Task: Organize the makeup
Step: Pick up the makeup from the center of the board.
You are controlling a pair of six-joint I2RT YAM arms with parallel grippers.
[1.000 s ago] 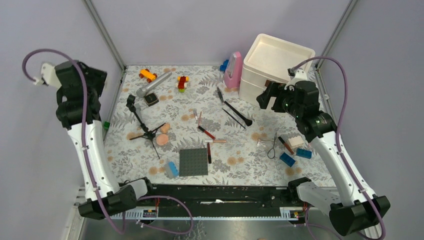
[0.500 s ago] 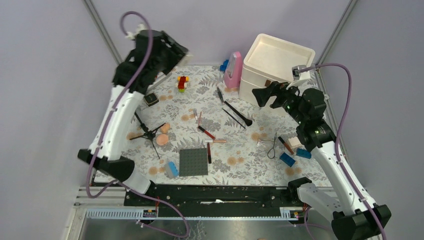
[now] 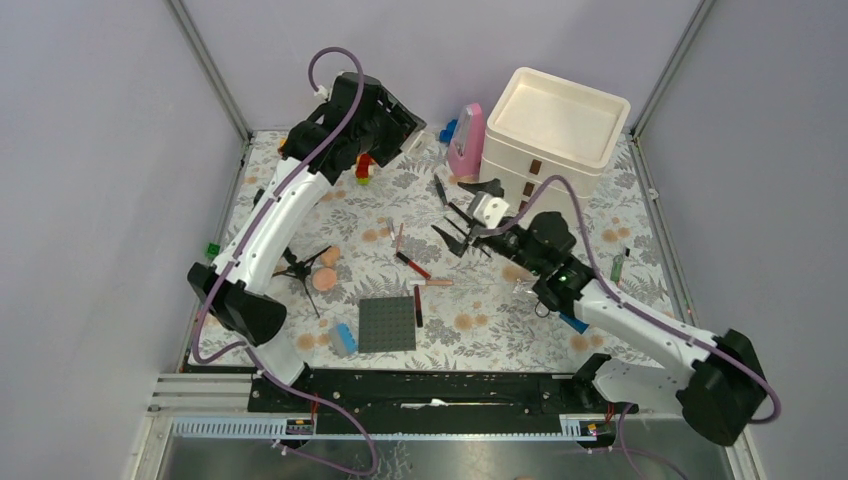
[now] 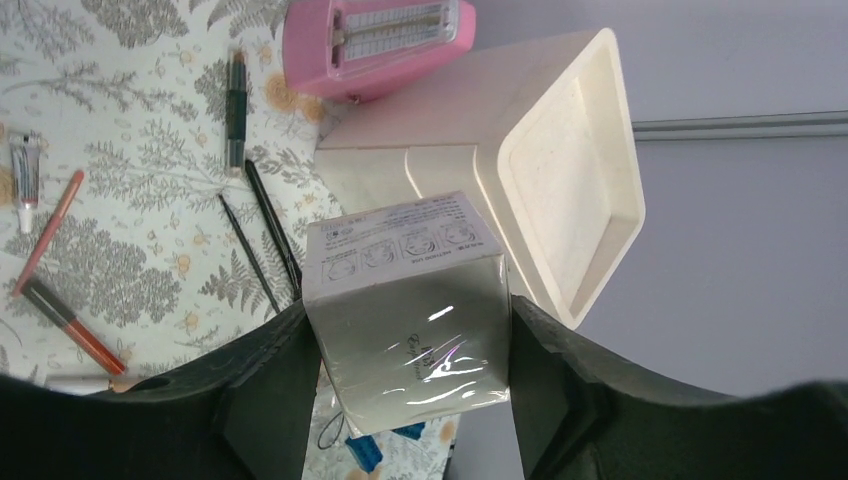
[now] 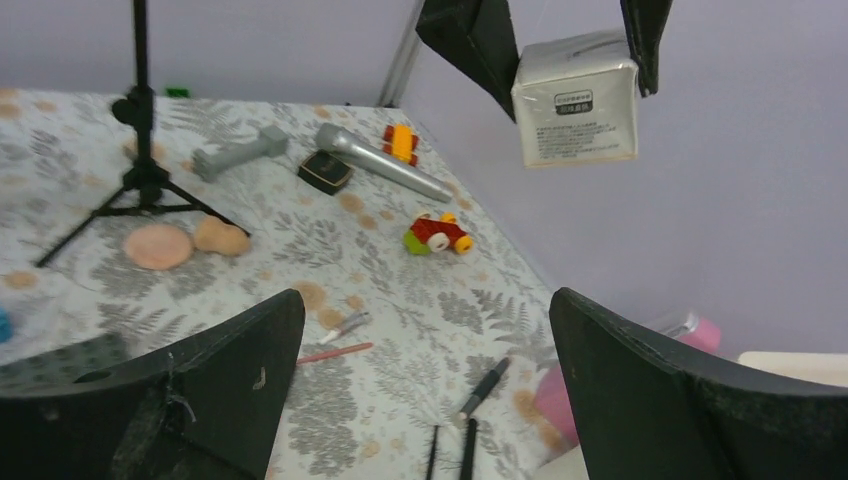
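My left gripper (image 3: 408, 128) hangs high over the back of the table, shut on a pale wrapped box (image 4: 410, 310) with print on one face. The box also shows in the right wrist view (image 5: 578, 98). My right gripper (image 3: 462, 215) is open and empty, high over the thin black brushes (image 4: 270, 240) and a black pencil (image 5: 485, 385). A red-and-black lipstick (image 3: 412, 265), a pale pink stick (image 5: 335, 352) and a small tube (image 4: 25, 180) lie mid-table. Two peach puffs (image 3: 325, 278) lie by the tripod.
A white stacked organizer (image 3: 550, 125) with an open top tray stands at the back right, a pink case (image 3: 467, 140) beside it. A black mini tripod (image 3: 295, 265), a grey studded plate (image 3: 387, 323), toy bricks (image 5: 437, 233) and a grey microphone (image 5: 380, 175) lie around.
My left arm has swung from the far left wall to the back middle with the box. My right arm has moved left from beside the organizer to over the brushes.
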